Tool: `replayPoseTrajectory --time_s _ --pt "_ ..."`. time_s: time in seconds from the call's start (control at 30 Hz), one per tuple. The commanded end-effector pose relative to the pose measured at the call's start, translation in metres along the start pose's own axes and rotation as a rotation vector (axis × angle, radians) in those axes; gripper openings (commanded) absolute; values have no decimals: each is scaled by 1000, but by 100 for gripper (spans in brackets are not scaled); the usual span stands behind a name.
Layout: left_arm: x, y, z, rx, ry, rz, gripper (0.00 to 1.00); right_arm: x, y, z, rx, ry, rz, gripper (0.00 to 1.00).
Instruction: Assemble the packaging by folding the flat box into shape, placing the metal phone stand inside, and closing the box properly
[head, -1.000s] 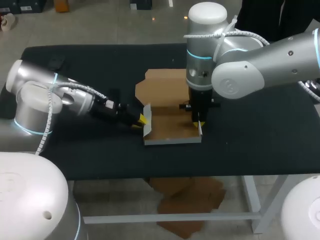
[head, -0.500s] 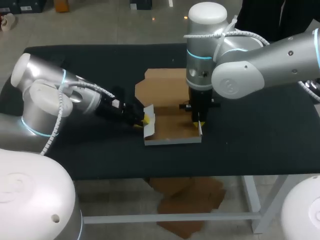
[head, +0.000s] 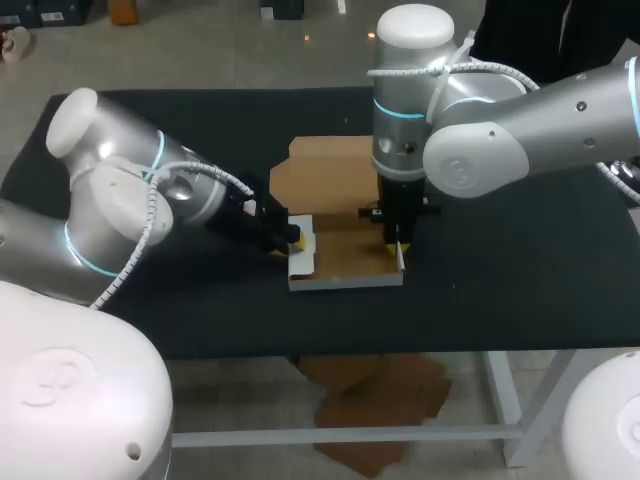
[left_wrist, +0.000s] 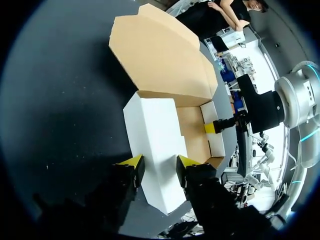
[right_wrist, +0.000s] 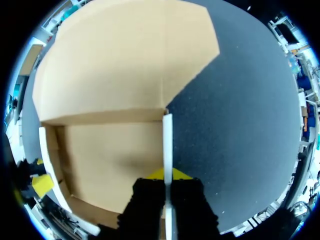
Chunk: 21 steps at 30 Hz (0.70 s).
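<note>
Black-topped table (head: 500, 270), carrying one item: cardboard box (head: 345, 262), brown inside, white outside, partly erected, near the middle of the surface. Its lid flap (head: 325, 170) lies open and flat on the far side. Item absent: metal phone stand, not seen in any view. Right tool (head: 397, 247): comes straight down and is clamped on the right side wall (right_wrist: 167, 145), which stands upright with one yellow tip on each face. Left tool (head: 296, 238): low at the box's left end, not gripping, tips apart with the white left panel (left_wrist: 155, 130) between them. This panel appears folded inward over the box floor rather than standing square. Step in hand, as judged: forming the left end while the right wall is pinned. To do it well, the right tool serves as a firm anchor so the box does not slide. The left tool works the panel evenly along its crease until it seats, without crushing the corner or lifting the base. View differences: only the head view gives both arms and the box's place on the table. The left wrist view alone shows the panel's white outer face and the spread of the tips. The right wrist view most closely shows the pinch on the thin wall edge and the bare brown floor.
</note>
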<state>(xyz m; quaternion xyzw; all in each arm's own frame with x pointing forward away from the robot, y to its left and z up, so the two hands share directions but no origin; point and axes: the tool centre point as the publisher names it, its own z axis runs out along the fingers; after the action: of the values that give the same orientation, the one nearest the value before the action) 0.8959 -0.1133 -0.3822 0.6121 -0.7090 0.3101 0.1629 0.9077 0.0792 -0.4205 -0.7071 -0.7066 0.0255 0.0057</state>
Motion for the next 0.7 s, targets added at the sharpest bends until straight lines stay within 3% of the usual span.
replayPoseTrajectory --time_s 0.03,0.7 --pt "4 -3 6 -21 -148 0 46 1 0 0 1 -2 0 0" --pt "-6 -3 10 -59 -415 -26 40 1 0 0 1 -2 0 0"
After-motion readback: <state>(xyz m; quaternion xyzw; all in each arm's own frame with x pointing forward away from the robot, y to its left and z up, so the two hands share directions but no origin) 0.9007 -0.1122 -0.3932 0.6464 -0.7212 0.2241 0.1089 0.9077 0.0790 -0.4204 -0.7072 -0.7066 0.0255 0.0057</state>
